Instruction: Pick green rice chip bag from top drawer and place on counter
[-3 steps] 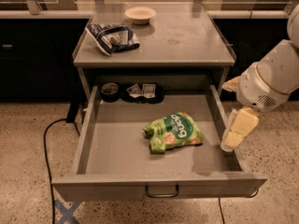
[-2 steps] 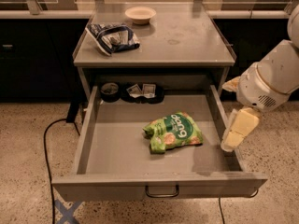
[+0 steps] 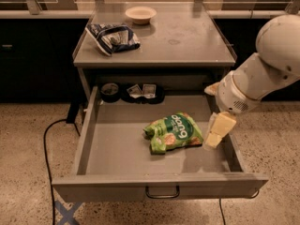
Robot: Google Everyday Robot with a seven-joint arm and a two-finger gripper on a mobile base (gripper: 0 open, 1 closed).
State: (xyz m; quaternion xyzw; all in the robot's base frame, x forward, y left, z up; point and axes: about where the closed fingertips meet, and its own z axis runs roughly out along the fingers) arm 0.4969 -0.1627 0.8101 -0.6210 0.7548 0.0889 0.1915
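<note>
Two bags (image 3: 174, 133) (image 3: 112, 37), one bowl (image 3: 140, 14), one drawer (image 3: 117, 149); jaws at drawer's right.

Bright green bag (image 3: 174, 133) w/ white lettering in grey drawer (image 3: 117, 153); grey bench (image 3: 187, 41); white gripper (image 3: 215, 136) by drawer's right wall.

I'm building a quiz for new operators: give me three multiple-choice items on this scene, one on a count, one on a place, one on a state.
1. How many bowls stand on the counter? A one; B none; C three.
2. Where is the hand? A over the counter; B at the drawer's right side; C inside the bowl.
3. The drawer is: A shut; B removed; C open.
Answers: 1 A, one pale bowl at the back; 2 B, right of the green bag; 3 C, its inside shows.
</note>
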